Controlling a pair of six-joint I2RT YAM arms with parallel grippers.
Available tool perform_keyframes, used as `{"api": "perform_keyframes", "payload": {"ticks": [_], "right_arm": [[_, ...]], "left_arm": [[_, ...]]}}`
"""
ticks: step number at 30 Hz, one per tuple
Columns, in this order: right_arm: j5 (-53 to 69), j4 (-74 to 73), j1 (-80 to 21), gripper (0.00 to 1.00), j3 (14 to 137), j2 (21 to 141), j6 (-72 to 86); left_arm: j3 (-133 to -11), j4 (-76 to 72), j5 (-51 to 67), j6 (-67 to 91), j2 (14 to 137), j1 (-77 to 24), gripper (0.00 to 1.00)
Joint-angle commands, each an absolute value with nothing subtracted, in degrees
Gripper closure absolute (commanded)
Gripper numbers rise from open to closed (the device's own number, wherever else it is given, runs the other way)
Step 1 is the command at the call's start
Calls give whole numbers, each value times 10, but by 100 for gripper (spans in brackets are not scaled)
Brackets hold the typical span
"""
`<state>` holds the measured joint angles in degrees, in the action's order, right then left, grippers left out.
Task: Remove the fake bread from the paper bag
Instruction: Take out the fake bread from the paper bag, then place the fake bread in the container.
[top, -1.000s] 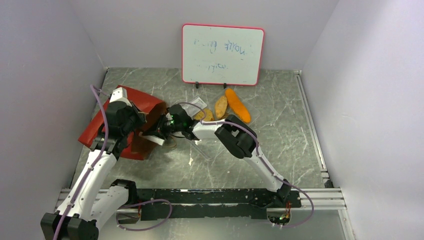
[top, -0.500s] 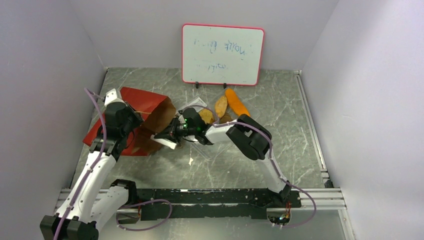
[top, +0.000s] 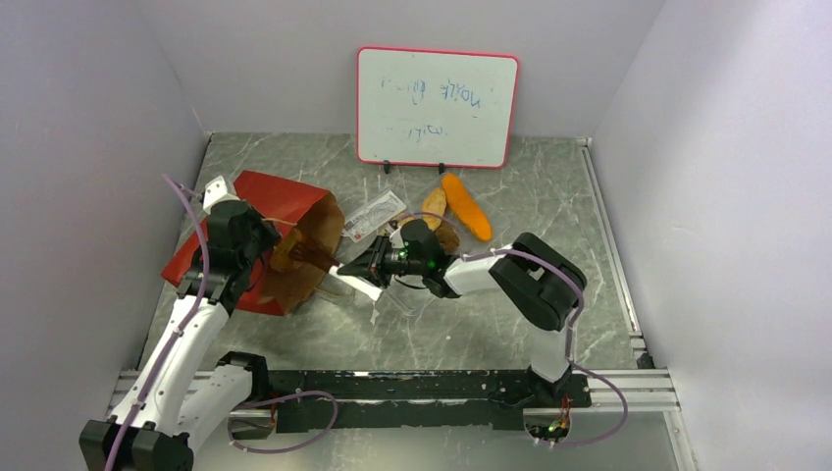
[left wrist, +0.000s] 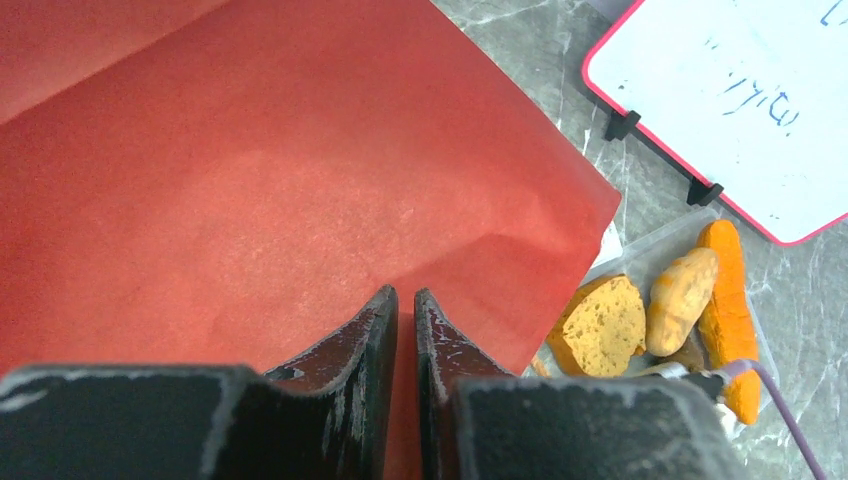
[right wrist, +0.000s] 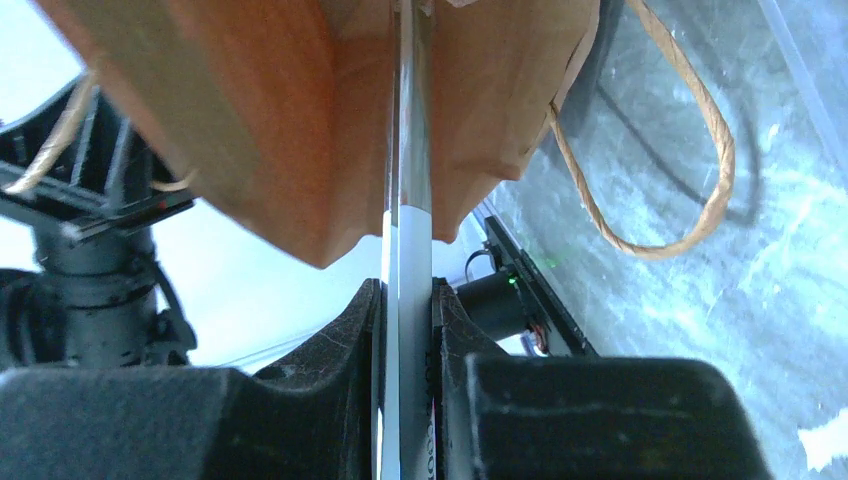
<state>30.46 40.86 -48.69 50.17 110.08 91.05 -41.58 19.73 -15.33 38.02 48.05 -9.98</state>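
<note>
**A:** What lies where, biggest first?

**B:** The table (top: 549, 196) has a whiteboard (top: 437, 106) standing at its 12 o'clock edge. The red paper bag (top: 285, 201) lies on its side at 9 o'clock, brown mouth facing 3 o'clock.

**A:** And your fingers?

**B:** My left gripper (left wrist: 403, 295) is closed to a slit on the bag's top wall, pinching red paper. My right gripper (right wrist: 407, 292) is clamped tight on a white handle (right wrist: 406, 230), just outside the mouth.

**A:** The bread?

**B:** Out of the bag, at 12 o'clock below the whiteboard. There is the baguette (top: 467, 206), the roll (top: 434, 206) just beside it at 9 o'clock, and the slice (left wrist: 603, 322) nearest the bag.
</note>
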Motion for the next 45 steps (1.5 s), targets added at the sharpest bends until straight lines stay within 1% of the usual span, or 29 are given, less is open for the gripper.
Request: {"api": "perform_keyframes", "payload": {"ticks": [1,14,23,29,34,45], "right_arm": [[297,448,-469,100,462,1036,902],[279,442,-410,100,293,837,911],[246,310,-371,100,234,649,893],[233,253,-351,100,197,565,896],[227,268,-325,100,168,553,912],[252,329,-269,100,141,611,927]], "left_arm": [[-407,202,-170,386,475,-103,93],[-405,189,-186,410,486,-103,92],[-409,189,-215,416,493,-103,92],[-410,186,-228,415,482,-103,92],[-414,186,-220,413,485,-103,92],[-421,195,-219,403,476,-103,93]]}}
